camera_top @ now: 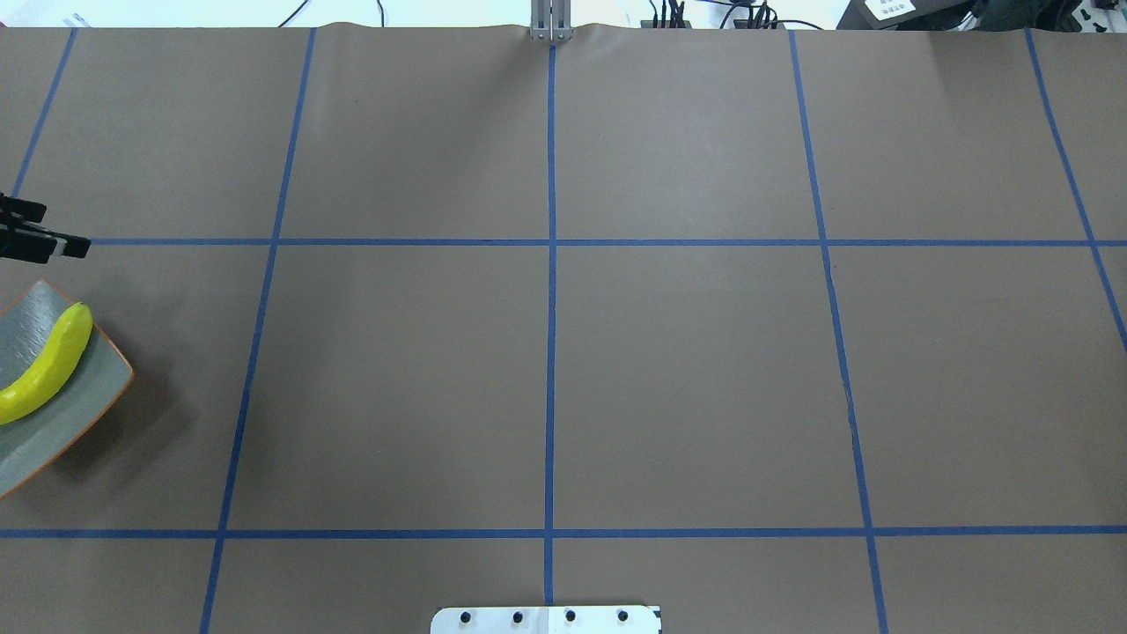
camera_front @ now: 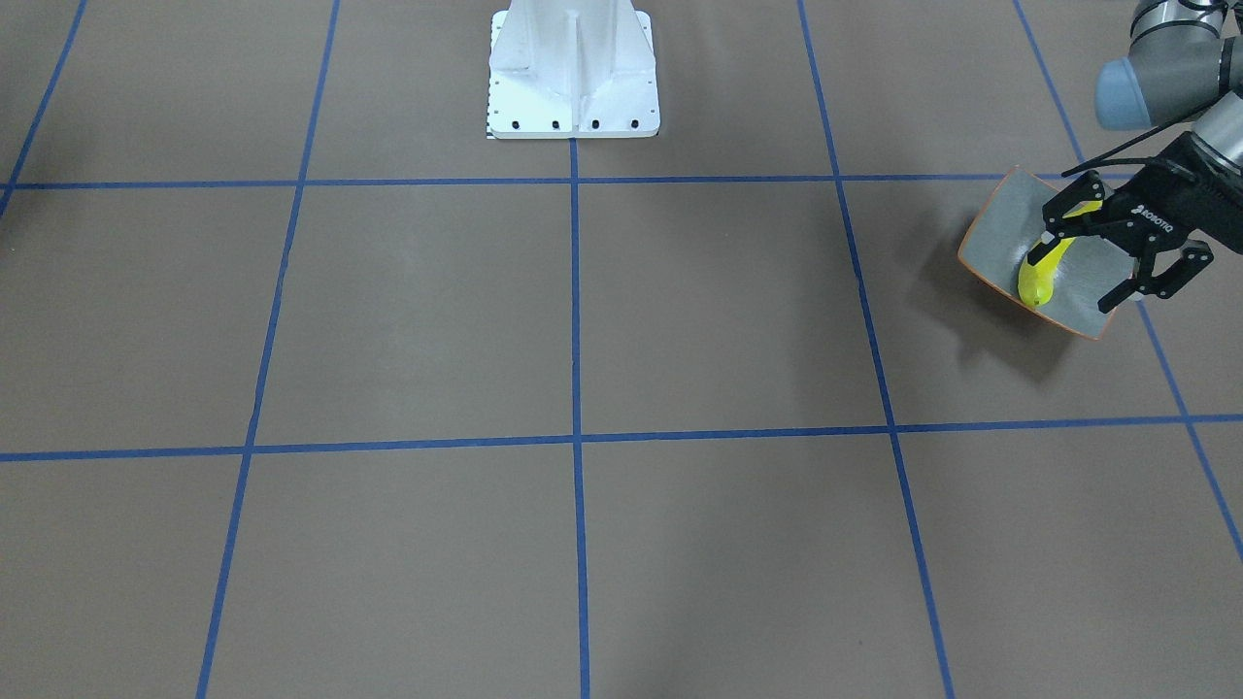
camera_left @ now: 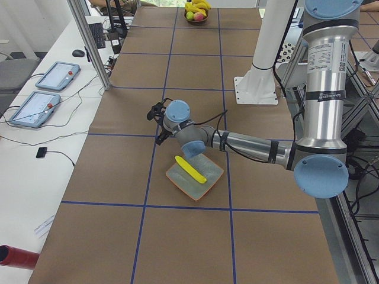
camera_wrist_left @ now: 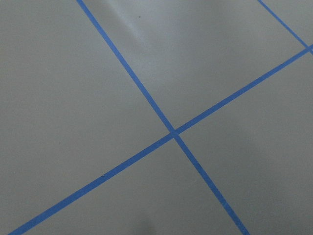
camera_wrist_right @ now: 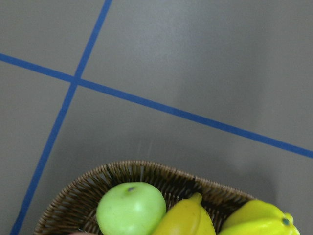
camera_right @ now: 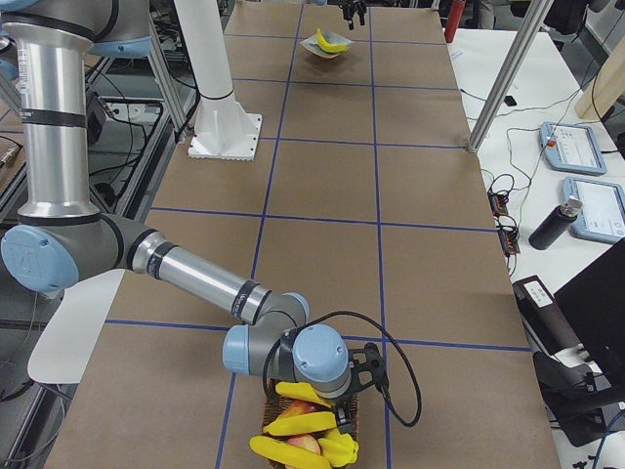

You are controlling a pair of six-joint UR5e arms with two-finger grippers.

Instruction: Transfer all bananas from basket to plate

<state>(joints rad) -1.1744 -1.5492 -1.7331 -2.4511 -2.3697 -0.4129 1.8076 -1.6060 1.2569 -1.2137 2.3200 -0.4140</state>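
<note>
I find one banana (camera_front: 1035,282) lying in the plate (camera_front: 1000,228) at the surface's left end. The left hand (camera_front: 1078,270) hovers near it, fingers apart, gripping nothing. The right hand (camera_right: 350,401) hangs over the basket (camera_wrist_right: 146,169) holding other bananas (camera_right: 298,425); it is open.

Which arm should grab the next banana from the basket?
The right arm. The right end effector hangs over the basket holding the remaining bananas; the left end effector is far away at the plate, where one banana lies.
</note>
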